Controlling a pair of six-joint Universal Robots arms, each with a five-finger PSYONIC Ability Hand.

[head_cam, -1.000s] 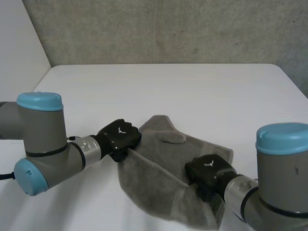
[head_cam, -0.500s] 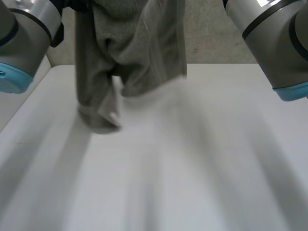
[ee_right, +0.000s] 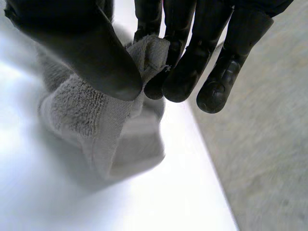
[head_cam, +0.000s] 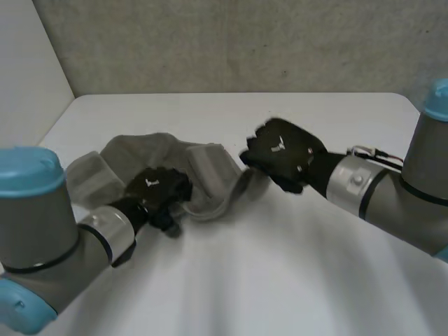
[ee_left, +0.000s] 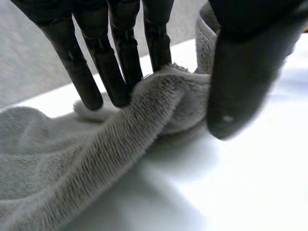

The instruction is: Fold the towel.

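The grey towel point(head_cam: 203, 168) lies crumpled on the white table point(head_cam: 294, 266), left of the middle. My left hand point(head_cam: 155, 190) rests at its near edge. In the left wrist view its fingers point(ee_left: 115, 67) stand straight on a raised fold of the towel point(ee_left: 96, 159), and the thumb is spread apart on the other side of that fold. My right hand point(head_cam: 280, 150) is at the towel's right end. In the right wrist view its thumb point(ee_right: 91, 53) and fingers pinch a corner of the towel point(ee_right: 82, 110), lifted a little off the table.
A grey wall runs behind the table's far edge. The table's left edge lies close to the towel. Bare tabletop stretches in front and to the right of the towel.
The towel was lifted high from the table's front and has come down left of the middle. My left hand's fingers have loosened from their grip; my right hand still pinches.
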